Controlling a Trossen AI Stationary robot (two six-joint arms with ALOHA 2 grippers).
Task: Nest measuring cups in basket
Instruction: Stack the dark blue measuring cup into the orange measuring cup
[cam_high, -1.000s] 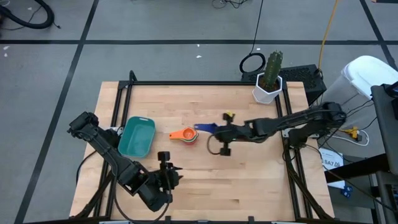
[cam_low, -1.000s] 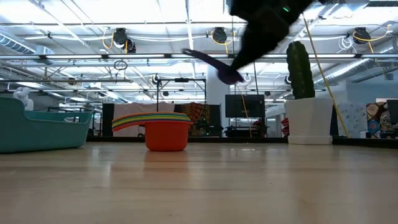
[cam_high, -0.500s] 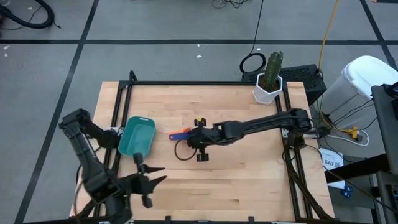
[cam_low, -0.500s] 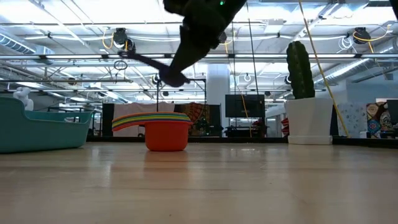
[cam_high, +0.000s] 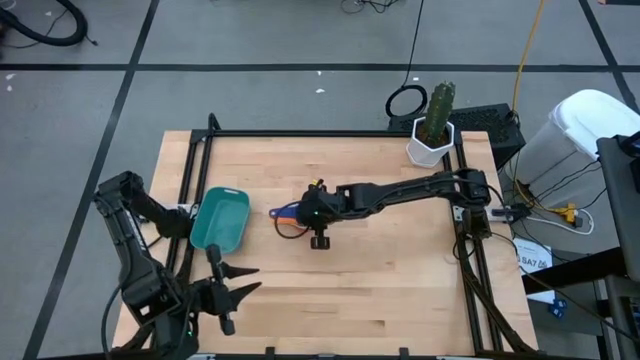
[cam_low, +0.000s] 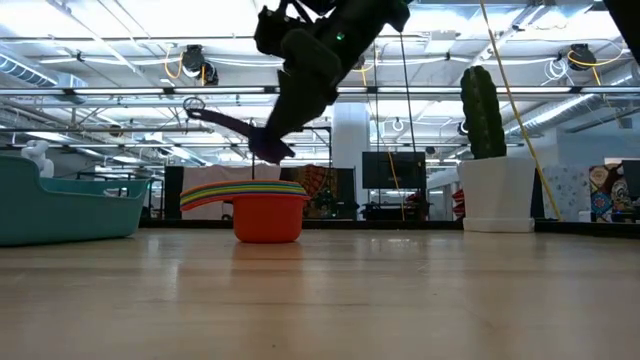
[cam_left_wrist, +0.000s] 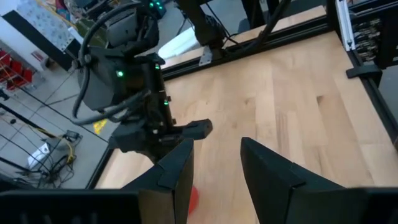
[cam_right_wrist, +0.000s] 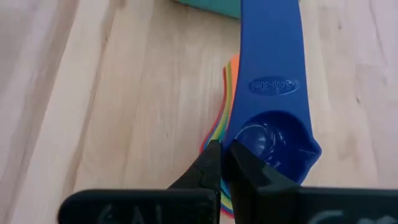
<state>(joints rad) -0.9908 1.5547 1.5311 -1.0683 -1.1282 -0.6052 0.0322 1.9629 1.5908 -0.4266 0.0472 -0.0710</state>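
Blue measuring cup (cam_right_wrist: 272, 93) clamped in right pincer (cam_right_wrist: 225, 163), above nested stack (cam_low: 252, 193); left pincer (cam_high: 235, 287) parted, empty.

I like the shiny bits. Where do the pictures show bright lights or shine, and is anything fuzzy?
Low view: ceiling lights glare, and the table shines near the stacked cups. Right wrist view: the blue cup sits right of centre, and the right pincer looks soft. High view: even light, weak shadows.
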